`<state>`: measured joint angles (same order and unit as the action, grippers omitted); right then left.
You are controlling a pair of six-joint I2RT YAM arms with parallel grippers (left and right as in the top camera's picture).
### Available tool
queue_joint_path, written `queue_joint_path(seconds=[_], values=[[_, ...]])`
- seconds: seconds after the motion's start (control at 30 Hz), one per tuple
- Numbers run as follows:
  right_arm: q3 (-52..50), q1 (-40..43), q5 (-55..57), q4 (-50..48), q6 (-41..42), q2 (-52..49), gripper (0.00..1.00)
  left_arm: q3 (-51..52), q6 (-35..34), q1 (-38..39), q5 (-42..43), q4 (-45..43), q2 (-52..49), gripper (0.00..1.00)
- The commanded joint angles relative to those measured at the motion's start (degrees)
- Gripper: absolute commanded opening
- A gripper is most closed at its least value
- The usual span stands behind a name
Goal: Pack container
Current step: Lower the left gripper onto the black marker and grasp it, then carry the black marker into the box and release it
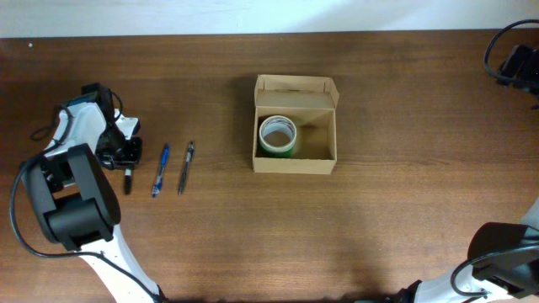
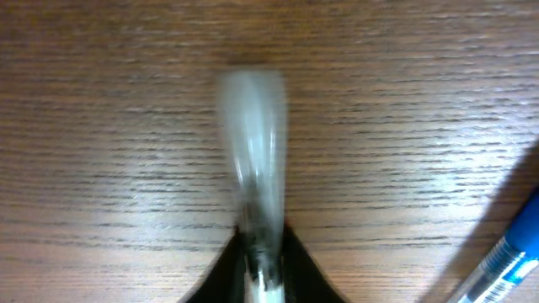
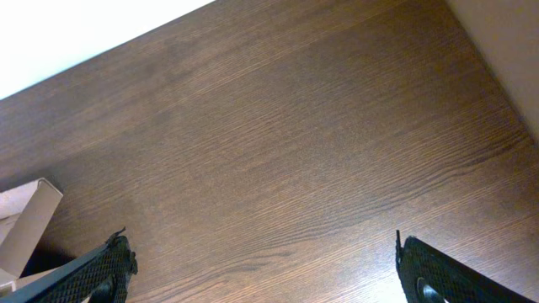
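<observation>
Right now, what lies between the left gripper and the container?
Overhead: a blue pen and a grey pen lie side by side, then bare table up to the container.

Right wrist cam: dark wood-grain worktop (image 3: 295, 143) fills most of the frame. Right pincer (image 3: 269, 273) is spread wide, one black finger (image 3: 101, 273) at bottom left and the other at bottom right, nothing between them but bare worktop. Corner of the tan box (image 3: 25, 215) pokes in at the left edge, just above the left finger. White band (image 3: 76, 34) along top left, pale beige area (image 3: 505, 42) past the worktop edge at top right.
</observation>
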<state>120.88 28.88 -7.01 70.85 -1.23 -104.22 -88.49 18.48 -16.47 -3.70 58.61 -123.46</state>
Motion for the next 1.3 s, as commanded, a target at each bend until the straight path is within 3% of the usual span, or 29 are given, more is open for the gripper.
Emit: queue_joint_path(seconds=[0.0, 0.17, 0.3, 0.4, 0.53, 0.73, 0.83, 1.03, 1.17, 1.27], values=[[0.4, 0.0, -0.5, 0.0, 0.7, -0.5, 0.99, 0.3, 0.2, 0.0, 0.9, -0.2, -2.8, 0.02], [0.4, 0.0, -0.5, 0.0, 0.7, -0.5, 0.99, 0.0, -1.1, 0.1, 1.1, -0.5, -2.8, 0.02], [0.4, 0.0, -0.5, 0.0, 0.7, -0.5, 0.99, -6.2, -1.5, 0.9, 6.3, 5.8, -2.7, 0.02], [0.4, 0.0, -0.5, 0.0, 0.7, -0.5, 0.99, -17.4, -0.7, 2.0, 12.9, 14.5, -2.7, 0.02], [0.4, 0.0, -0.5, 0.0, 0.7, -0.5, 0.99, -36.5, 5.7, 5.1, 22.9, 25.0, -2.7, 0.02], [0.4, 0.0, -0.5, 0.0, 0.7, -0.5, 0.99, -64.3, 18.0, 15.6, 21.7, 34.7, -2.7, 0.02], [0.4, 0.0, -0.5, 0.0, 0.7, -0.5, 0.99, -72.2, 22.0, 22.2, 20.8, 36.9, -2.7, 0.02], [0.4, 0.0, -0.5, 0.0, 0.7, -0.5, 0.99, -70.8, 25.2, 35.7, 15.8, 38.1, -3.2, 0.02], [0.4, 0.0, -0.5, 0.0, 0.7, -0.5, 0.99, -64.6, 31.8, 43.5, 9.1, 37.6, -3.9, 0.02], [0.4, 0.0, -0.5, 0.0, 0.7, -0.5, 0.99, -59.1, 32.9, 47.9, 7.3, 34.9, -4.8, 0.02]])
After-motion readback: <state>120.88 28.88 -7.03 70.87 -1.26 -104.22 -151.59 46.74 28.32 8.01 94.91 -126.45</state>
